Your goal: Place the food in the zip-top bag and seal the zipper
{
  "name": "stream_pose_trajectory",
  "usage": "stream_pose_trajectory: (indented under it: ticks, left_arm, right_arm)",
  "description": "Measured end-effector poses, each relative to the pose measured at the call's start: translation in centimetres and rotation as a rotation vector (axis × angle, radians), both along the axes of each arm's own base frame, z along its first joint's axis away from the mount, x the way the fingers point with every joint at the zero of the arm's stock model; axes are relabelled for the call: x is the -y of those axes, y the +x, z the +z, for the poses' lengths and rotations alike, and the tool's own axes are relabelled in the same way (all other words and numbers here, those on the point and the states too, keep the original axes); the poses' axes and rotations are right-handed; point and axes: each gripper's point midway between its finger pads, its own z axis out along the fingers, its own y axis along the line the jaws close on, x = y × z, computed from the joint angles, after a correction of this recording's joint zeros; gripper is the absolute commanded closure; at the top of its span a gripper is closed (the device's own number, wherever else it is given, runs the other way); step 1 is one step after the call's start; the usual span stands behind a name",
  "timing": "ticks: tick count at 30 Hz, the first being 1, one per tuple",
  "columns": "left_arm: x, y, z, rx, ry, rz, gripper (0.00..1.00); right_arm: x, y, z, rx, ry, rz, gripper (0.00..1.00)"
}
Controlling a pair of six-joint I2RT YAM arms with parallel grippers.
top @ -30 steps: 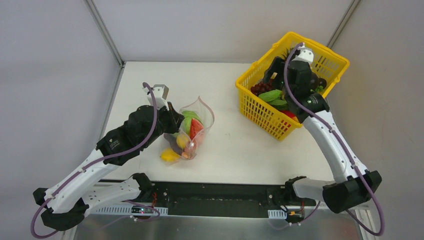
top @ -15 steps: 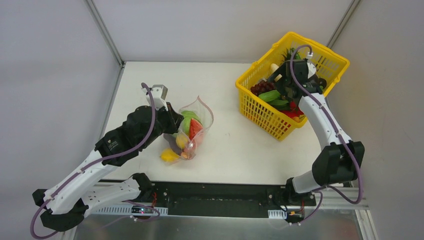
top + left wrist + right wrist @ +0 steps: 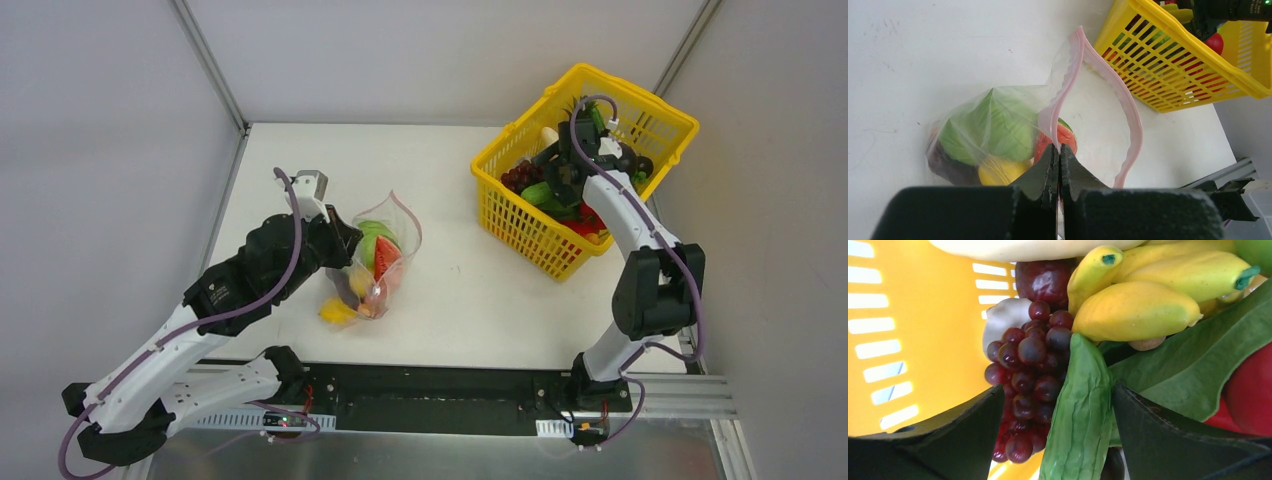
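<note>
The clear zip-top bag (image 3: 378, 262) lies left of centre with its pink zipper (image 3: 1074, 75) gaping open. Inside are a green cabbage (image 3: 990, 125), a red piece (image 3: 1064, 137) and a yellow fruit (image 3: 998, 171). My left gripper (image 3: 1059, 150) is shut on the bag's pink mouth edge. A yellow fruit (image 3: 338, 312) lies on the table beside the bag. My right gripper (image 3: 1058, 405) is open, low inside the yellow basket (image 3: 520, 225), its jaws on either side of a wrinkled green cucumber (image 3: 1083, 410) and a purple grape bunch (image 3: 1030, 370).
The basket at the back right also holds yellow bananas (image 3: 1138, 305), a large green leaf (image 3: 1193, 365), a red tomato (image 3: 1253, 390) and a white piece (image 3: 1003, 317). The table's left edge meets a grey wall.
My right gripper has dropped deeper into the basket, onto the cucumber and grapes. My left gripper has shifted slightly left with the bag's edge.
</note>
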Motion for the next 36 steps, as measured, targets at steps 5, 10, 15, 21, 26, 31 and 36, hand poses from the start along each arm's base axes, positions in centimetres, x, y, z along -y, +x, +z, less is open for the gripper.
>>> stream_pose_trajectory:
  ticks: [5, 10, 15, 21, 26, 31, 36]
  left_arm:
    - [0.2, 0.2, -0.3, -0.008, 0.009, 0.000, 1.00]
    - [0.3, 0.2, -0.4, -0.011, 0.013, 0.000, 1.00]
    - [0.3, 0.2, -0.4, -0.010, 0.013, 0.001, 1.00]
    - [0.3, 0.2, -0.4, -0.010, 0.012, 0.000, 1.00]
    - [0.3, 0.3, -0.4, -0.011, 0.011, -0.001, 1.00]
    - [0.3, 0.2, -0.4, -0.011, 0.010, -0.001, 1.00]
    - [0.3, 0.2, -0.4, -0.014, 0.001, 0.001, 1.00]
  right_arm:
    - [0.0, 0.1, -1.5, -0.037, -0.002, -0.008, 0.36]
    - [0.1, 0.0, -1.7, -0.047, -0.008, -0.001, 0.57]
    - [0.4, -0.3, -1.3, -0.028, 0.003, 0.003, 0.68]
    - [-0.6, -1.5, 0.2, 0.034, 0.041, 0.067, 0.75]
    - [-1.0, -1.9, 1.9, 0.097, 0.049, 0.104, 0.75]
    - [-1.0, -2.2, 3.9, 0.159, 0.045, 0.119, 0.71]
    - [-2.5, -3.1, 7.2, 0.270, 0.078, 0.239, 0.70]
